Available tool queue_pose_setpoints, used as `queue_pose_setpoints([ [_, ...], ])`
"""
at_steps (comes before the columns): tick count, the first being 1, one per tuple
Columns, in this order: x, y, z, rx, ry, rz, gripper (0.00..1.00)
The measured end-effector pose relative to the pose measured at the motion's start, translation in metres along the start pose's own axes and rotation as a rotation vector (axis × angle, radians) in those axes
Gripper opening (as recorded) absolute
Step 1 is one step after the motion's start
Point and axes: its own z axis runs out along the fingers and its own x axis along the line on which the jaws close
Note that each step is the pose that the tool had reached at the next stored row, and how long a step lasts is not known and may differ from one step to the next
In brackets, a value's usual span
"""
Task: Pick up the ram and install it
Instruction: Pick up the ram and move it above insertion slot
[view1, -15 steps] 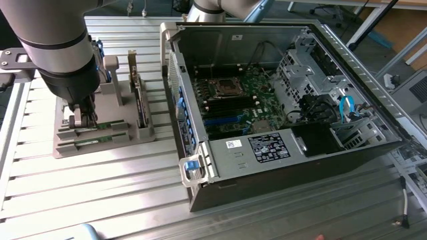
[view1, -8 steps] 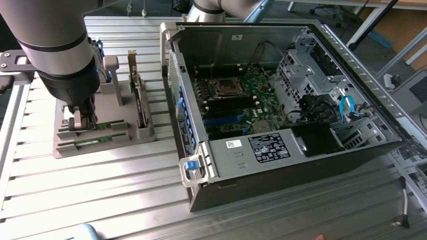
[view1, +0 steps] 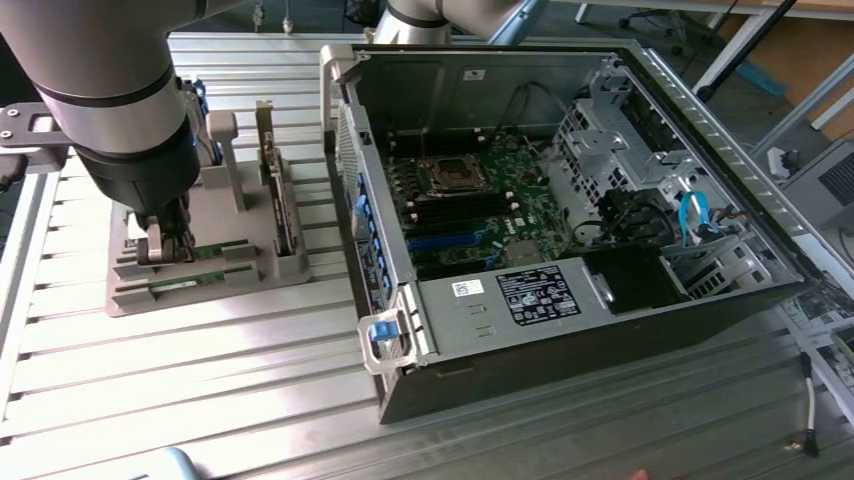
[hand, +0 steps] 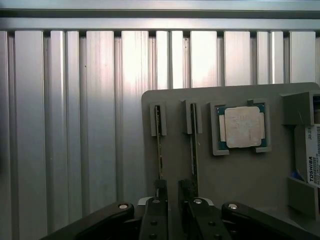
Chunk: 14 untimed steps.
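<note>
Your jaws (hand: 173, 186) are hanging spread & empty; ram (hand: 160, 150) is running lengthwise straight ahead, w/ 2nd stick (hand: 194, 150) alongside.

I saw the ram (hand: 159, 145) as a long, thin green board standing on its narrow edge, so from the wrist camera it read as little more than a dark sliver with small parts along it. It sat upright in a slot of the grey holder (hand: 240, 175), its far end caught in a raised grey clip, not yet lifted out. A second ram stick (hand: 194, 150) stood the same way in the next slot, parallel and just beside it.
</note>
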Motion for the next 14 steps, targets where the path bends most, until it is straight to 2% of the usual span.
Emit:
queue_pose_setpoints([
  [14, 0.0000, 0.0000, 0.0000, -0.0011, 0.0014, -0.032, 0.24],
])
